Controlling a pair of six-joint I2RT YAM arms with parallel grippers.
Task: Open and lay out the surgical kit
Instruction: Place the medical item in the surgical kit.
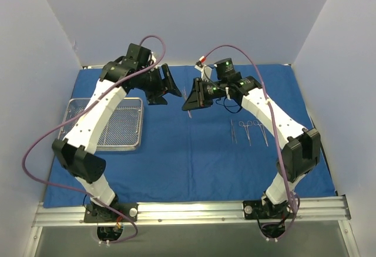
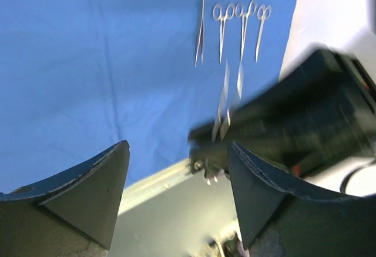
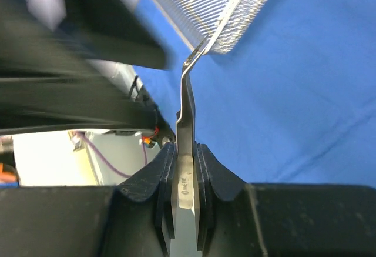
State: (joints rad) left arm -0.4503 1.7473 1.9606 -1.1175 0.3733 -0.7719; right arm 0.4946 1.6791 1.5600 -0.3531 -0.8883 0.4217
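Observation:
The royal-blue cloth wrap (image 1: 194,151) lies spread flat over the table. The silver wire-mesh tray (image 1: 126,142) sits on it at the left, under my left arm, and shows in the right wrist view (image 3: 217,10). Several thin steel instruments (image 1: 247,131) lie side by side on the cloth at the right, also in the left wrist view (image 2: 235,24). My right gripper (image 1: 192,99) (image 3: 187,151) is shut on a flat bent steel instrument (image 3: 187,107), held above the cloth's middle back. My left gripper (image 1: 168,84) (image 2: 179,145) is open and empty, facing it closely.
White walls enclose the table on three sides. A metal rail (image 1: 194,210) carrying both arm bases runs along the near edge. Purple cables (image 1: 35,145) loop off both arms. The cloth reaches almost to the back wall.

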